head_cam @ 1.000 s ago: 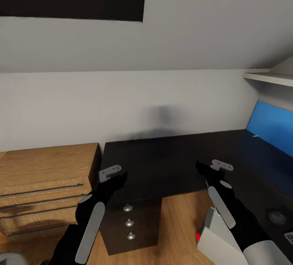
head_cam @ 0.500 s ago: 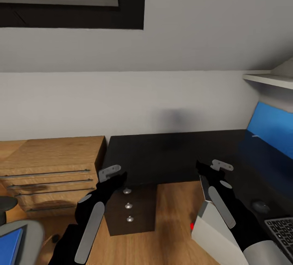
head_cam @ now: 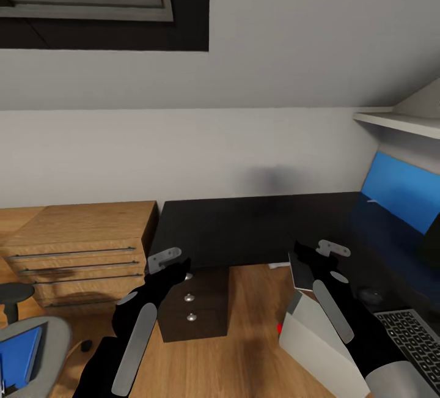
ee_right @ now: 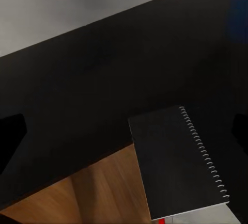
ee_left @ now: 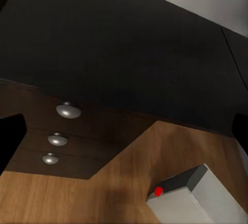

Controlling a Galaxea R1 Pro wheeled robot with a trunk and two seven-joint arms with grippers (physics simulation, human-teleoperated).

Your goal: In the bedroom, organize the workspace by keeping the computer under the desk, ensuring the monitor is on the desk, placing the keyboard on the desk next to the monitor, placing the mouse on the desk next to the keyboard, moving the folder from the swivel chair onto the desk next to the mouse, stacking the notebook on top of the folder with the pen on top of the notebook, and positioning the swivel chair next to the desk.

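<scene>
Both grippers, left [head_cam: 164, 260] and right [head_cam: 318, 250], hang apart and empty over the desk's [head_cam: 256, 227] near edge, the notebook [ee_right: 178, 162] resting there; judged next: collecting the folder [head_cam: 15, 358] from the chair [head_cam: 46, 331].

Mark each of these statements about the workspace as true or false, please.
1. The drawer unit has three round silver knobs. True.
2. The keyboard lies on the floor. False: it lies on the desk, at the head view's lower right.
3. A blue folder lies on the swivel chair. True.
4. The right gripper holds the notebook. False: its fingers stand apart with nothing between them, and the notebook lies free.
5. The computer stands on the desk top. False: it stands on the wood floor near the drawer unit.
</scene>
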